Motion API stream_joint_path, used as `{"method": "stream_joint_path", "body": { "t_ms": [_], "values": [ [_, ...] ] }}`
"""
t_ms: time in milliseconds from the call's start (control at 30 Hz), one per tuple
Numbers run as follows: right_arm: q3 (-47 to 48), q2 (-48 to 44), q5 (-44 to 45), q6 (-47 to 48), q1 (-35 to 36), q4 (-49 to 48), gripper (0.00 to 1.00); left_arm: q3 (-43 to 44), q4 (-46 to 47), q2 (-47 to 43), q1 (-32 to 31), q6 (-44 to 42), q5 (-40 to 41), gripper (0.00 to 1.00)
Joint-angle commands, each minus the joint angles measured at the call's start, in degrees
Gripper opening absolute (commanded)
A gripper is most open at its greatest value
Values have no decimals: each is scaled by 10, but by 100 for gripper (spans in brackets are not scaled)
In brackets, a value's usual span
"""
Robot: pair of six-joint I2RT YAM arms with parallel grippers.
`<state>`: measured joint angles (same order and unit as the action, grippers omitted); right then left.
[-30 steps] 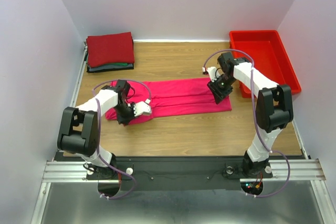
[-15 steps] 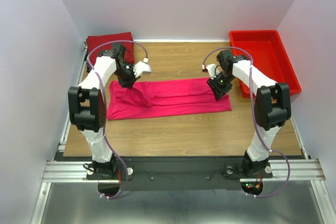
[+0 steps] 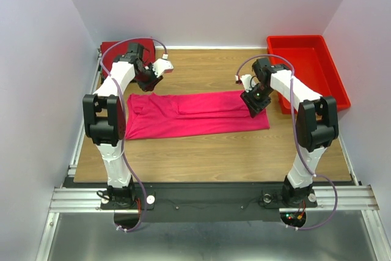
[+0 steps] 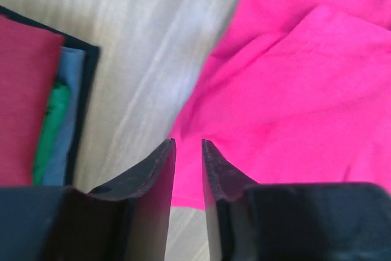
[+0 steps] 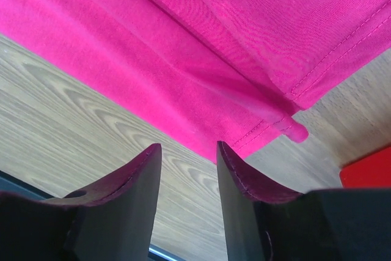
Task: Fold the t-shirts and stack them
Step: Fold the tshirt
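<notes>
The bright pink cotton t-shirt (image 3: 195, 114) lies on the wooden table (image 3: 208, 151), folded into one long strip. I think it now needs folding short and then putting on the pile of folded t-shirts (image 3: 112, 50), dark red on top, in the far left corner. The left gripper (image 4: 187, 145) hangs by the shirt's left end, jaws a little apart with nothing between them, and the right gripper (image 5: 186, 146) hangs over the right end, jaws spread and empty too.

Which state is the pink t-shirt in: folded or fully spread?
Partly folded: the pink t-shirt lies as a long band, overlapping layers visible.
</notes>
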<state>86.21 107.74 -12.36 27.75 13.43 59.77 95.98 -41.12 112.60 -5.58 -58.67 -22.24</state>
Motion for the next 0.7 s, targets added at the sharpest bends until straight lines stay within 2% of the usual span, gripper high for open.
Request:
{"method": "stream_joint_path", "body": {
  "t_ms": [0,167,233,300,400,467,533,667],
  "values": [
    [25,-11,16,-11,-11,-9,48,-8,34,-13,11,37,2,38],
    [38,-21,25,-2,-36,-8,49,-46,77,-62,26,81,6,40],
    [34,-29,27,20,-42,-7,48,-55,65,-91,16,74,-44,40],
    [25,-36,31,41,-42,-7,45,-58,28,-104,-14,64,-70,38],
    [1,-42,37,72,-42,-3,34,-63,-24,-100,-62,63,-145,32],
    [-20,-43,37,87,-42,1,26,-88,-24,-100,-87,71,-161,31],
    [-30,-39,32,87,-42,3,24,-111,-9,-103,-122,97,-169,27],
    [-33,-23,-4,72,-40,-4,23,-156,32,-101,-172,145,-178,26]
  ]
}}
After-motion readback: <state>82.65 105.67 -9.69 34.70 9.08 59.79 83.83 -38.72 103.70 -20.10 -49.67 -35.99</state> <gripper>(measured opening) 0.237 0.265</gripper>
